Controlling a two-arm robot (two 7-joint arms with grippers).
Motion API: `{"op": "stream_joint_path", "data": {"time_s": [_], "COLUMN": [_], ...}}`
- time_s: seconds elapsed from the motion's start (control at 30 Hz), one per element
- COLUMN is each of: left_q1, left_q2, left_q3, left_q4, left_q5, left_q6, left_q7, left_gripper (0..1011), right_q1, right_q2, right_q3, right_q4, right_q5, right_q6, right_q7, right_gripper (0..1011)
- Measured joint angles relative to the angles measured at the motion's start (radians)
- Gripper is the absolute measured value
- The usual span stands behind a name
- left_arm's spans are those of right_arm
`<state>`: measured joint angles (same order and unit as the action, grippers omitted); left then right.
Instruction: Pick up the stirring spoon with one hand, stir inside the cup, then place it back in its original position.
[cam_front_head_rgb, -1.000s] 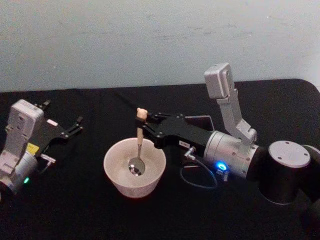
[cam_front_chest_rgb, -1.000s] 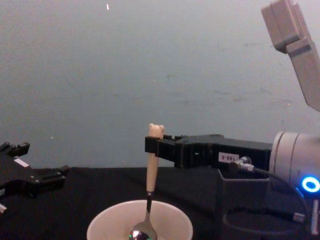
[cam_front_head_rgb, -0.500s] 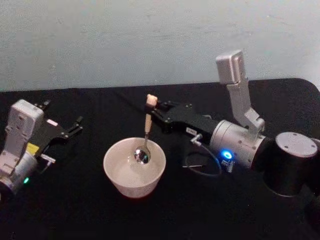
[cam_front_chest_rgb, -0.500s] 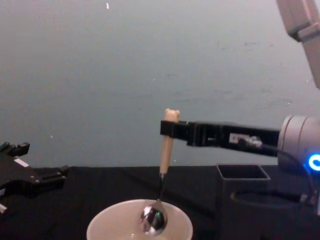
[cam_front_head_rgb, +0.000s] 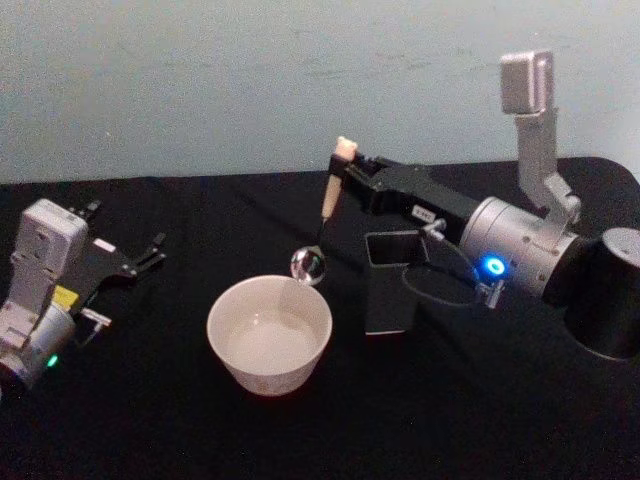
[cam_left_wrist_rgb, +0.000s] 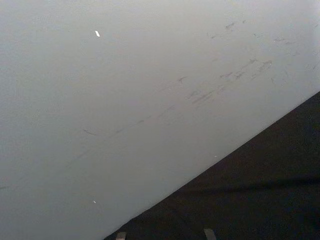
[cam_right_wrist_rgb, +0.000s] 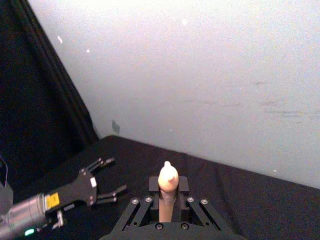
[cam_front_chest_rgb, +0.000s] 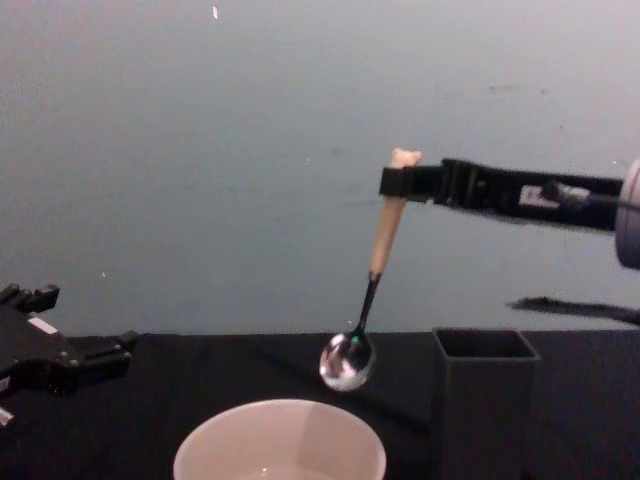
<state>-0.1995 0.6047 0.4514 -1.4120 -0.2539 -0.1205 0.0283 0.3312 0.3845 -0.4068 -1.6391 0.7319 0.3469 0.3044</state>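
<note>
My right gripper (cam_front_head_rgb: 347, 167) (cam_front_chest_rgb: 397, 181) is shut on the pale handle of the stirring spoon (cam_front_head_rgb: 322, 219) (cam_front_chest_rgb: 370, 284), just under its bear head. The spoon hangs in the air, tilted, its shiny bowl (cam_front_chest_rgb: 346, 361) above the far rim of the cream cup (cam_front_head_rgb: 269, 334) (cam_front_chest_rgb: 280, 440) and outside it. The dark grey square holder (cam_front_head_rgb: 390, 279) (cam_front_chest_rgb: 484, 395) stands to the right of the cup, below my right arm. In the right wrist view the bear head (cam_right_wrist_rgb: 168, 175) sits between the closed fingers. My left gripper (cam_front_head_rgb: 150, 249) (cam_front_chest_rgb: 85, 353) rests at the left, open.
A black cloth (cam_front_head_rgb: 150, 420) covers the table up to a pale wall (cam_front_head_rgb: 200, 80) behind. A cable (cam_front_head_rgb: 440, 285) loops under my right wrist near the holder.
My right gripper has lifted the spoon out of the cup and carried it up and to the right, toward the holder. The left arm has not moved.
</note>
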Motion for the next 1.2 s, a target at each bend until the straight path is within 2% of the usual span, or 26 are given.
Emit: {"op": "stream_joint_path", "data": {"time_s": [0.33, 0.6, 0.73, 0.93, 1.2], "left_q1": [0.0, 0.0, 0.0, 0.0, 0.0], "left_q2": [0.0, 0.0, 0.0, 0.0, 0.0], "left_q3": [0.0, 0.0, 0.0, 0.0, 0.0], "left_q4": [0.0, 0.0, 0.0, 0.0, 0.0], "left_q5": [0.0, 0.0, 0.0, 0.0, 0.0], "left_q6": [0.0, 0.0, 0.0, 0.0, 0.0], "left_q7": [0.0, 0.0, 0.0, 0.0, 0.0], "left_gripper": [1001, 1001, 1001, 1001, 1002], "right_q1": [0.003, -0.019, -0.034, -0.048, -0.057], "right_q2": [0.026, 0.075, 0.103, 0.136, 0.174], "right_q3": [0.049, 0.103, 0.119, 0.126, 0.103], "right_q4": [-0.005, -0.011, -0.017, -0.019, -0.015], "right_q5": [0.069, 0.128, 0.141, 0.144, 0.138], "right_q6": [-0.004, -0.034, -0.053, -0.081, -0.104], "right_q7": [-0.01, 0.006, 0.013, 0.021, 0.028], "right_gripper": [215, 215, 215, 215, 215]}}
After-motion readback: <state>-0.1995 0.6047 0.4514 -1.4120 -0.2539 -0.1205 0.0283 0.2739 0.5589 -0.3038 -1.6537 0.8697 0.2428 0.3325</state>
